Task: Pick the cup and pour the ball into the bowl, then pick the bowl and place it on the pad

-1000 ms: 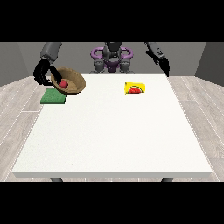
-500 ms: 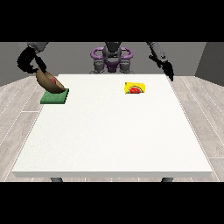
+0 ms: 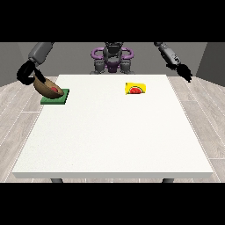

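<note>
My hand at the view's left (image 3: 27, 74) grips the far rim of the brown bowl (image 3: 47, 87), fingers curled on that edge, because a rim hold lets the bowl hang with its mouth turned toward the view's right. The bowl is tilted, not level, its lower side over or touching the middle-right part of the green pad (image 3: 56, 96); I cannot tell whether it rests there or hangs just clear. The red ball (image 3: 54, 89) sits inside the bowl against the low side, which I take to mean the pouring step is complete. The yellow cup (image 3: 136, 89) lies on the white table (image 3: 114, 136) well apart to the right, red showing at its mouth. My hand at the view's right (image 3: 183, 70) is held off the table edge, away from the work; its finger posture I cannot tell. Remaining, in my judgement: level the bowl on the pad and release.
</note>
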